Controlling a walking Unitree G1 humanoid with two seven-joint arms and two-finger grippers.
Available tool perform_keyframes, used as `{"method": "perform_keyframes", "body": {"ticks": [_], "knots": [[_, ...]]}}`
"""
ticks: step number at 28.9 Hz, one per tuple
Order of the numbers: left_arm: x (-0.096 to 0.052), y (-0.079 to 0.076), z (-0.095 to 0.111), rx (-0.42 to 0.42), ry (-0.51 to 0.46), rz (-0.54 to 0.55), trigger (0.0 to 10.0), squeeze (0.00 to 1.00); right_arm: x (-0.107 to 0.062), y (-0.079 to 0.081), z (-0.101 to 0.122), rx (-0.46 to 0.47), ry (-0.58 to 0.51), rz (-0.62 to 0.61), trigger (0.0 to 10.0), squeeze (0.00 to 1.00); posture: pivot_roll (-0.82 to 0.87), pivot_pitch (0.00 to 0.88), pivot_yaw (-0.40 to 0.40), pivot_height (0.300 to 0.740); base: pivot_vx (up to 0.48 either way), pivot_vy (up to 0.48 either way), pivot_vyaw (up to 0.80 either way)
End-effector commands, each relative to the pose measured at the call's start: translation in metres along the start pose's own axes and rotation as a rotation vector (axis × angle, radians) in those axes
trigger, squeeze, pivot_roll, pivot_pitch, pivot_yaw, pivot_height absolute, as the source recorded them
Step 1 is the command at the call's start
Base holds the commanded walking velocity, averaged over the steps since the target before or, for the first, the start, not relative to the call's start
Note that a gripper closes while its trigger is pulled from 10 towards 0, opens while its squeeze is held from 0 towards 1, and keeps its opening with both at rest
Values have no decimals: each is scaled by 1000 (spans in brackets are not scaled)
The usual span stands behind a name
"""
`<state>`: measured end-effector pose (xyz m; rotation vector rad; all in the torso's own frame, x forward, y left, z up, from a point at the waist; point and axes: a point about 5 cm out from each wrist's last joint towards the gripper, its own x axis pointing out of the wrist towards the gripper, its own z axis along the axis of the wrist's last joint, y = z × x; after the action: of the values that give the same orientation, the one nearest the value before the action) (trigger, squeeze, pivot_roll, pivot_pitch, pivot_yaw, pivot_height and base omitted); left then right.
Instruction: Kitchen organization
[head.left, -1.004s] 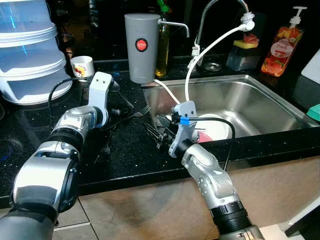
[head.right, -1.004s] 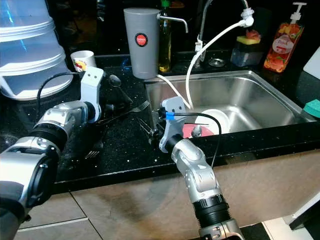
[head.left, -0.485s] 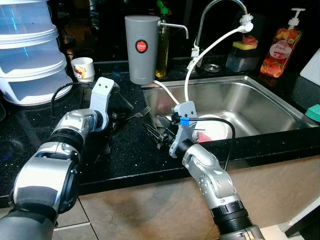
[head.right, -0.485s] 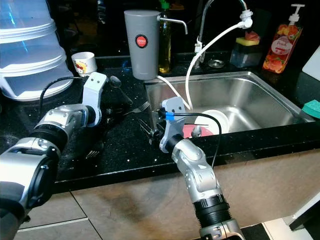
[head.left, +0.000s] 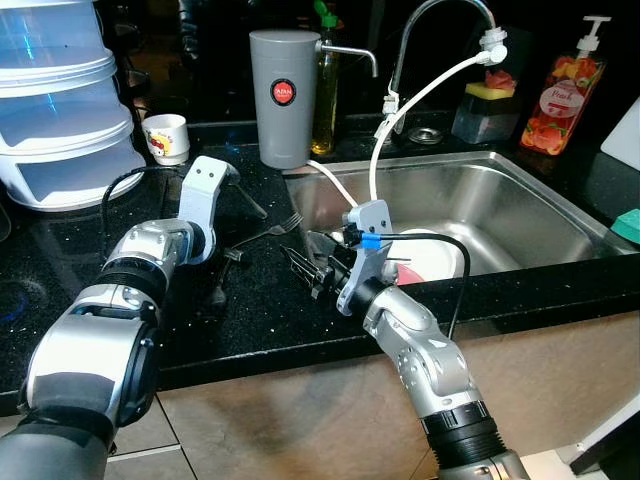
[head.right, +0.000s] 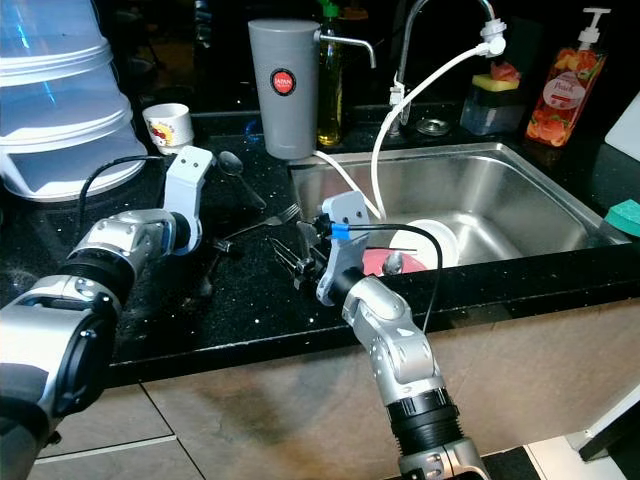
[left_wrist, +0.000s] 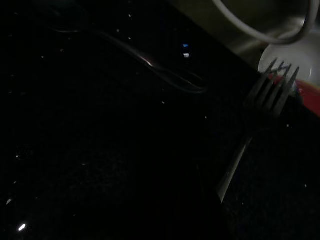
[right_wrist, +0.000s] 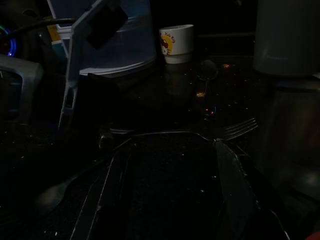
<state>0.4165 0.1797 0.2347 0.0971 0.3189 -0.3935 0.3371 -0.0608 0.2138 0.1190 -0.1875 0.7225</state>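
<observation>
Since a second earlier my left gripper (head.left: 236, 253) dropped, hovering over the fork (head.left: 270, 229) (tines upper right); right gripper (head.left: 303, 272), fingers spread, sat just right.

Black speckled table (head.left: 250, 310) spans the frame's left and centre, carrying a fork (head.left: 268, 231), spoon (head.right: 236, 172), small cup (head.left: 166, 136) and grey canister (head.left: 284, 96).

Dim kitchen: black speckled countertop (head.left: 260, 310), steel sink (head.left: 520, 215), tiled floor (head.left: 190, 440).

Silver jointed arms (head.left: 130, 290) with black cables (head.left: 440, 245), black fingers (head.right: 290, 262), blue tag.
</observation>
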Motion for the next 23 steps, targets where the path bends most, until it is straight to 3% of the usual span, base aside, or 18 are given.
{"method": "perform_keyframes", "body": {"ticks": [1,5,8,13,14,17,19,21,23], "knots": [[-5,8,4,-31,-19,14,0,0,-2,-2,-1,23,6,-14,10000,0,56,75,26,740,0,0,0],[-15,15,30,-2,-95,26,0,0,-1,-3,0,35,2,-14,10000,0,57,78,25,740,0,0,0],[-18,18,37,1,-118,27,0,0,-1,-3,0,40,-1,-14,10000,0,57,78,25,740,0,0,0],[-43,28,84,-13,-302,9,0,0,-1,-3,4,58,-18,-15,10000,0,61,76,25,740,0,0,0],[-43,28,84,-13,-302,9,0,0,-1,-3,4,58,-18,-15,10000,0,61,76,25,740,0,0,0],[-52,21,103,-127,-476,-135,0,0,1,-3,6,81,-37,-18,10000,0,64,75,25,740,0,0,0],[-63,11,111,-223,-652,-366,0,0,3,-3,11,106,-64,-25,10000,0,64,75,25,740,0,0,0],[-71,3,100,-383,-747,-605,0,0,6,-2,17,142,-100,-31,10000,0,68,69,26,740,0,0,0],[-71,3,100,-383,-747,-605,0,0,6,-2,17,142,-100,-31,10000,0,68,69,26,740,0,0,0]]}}
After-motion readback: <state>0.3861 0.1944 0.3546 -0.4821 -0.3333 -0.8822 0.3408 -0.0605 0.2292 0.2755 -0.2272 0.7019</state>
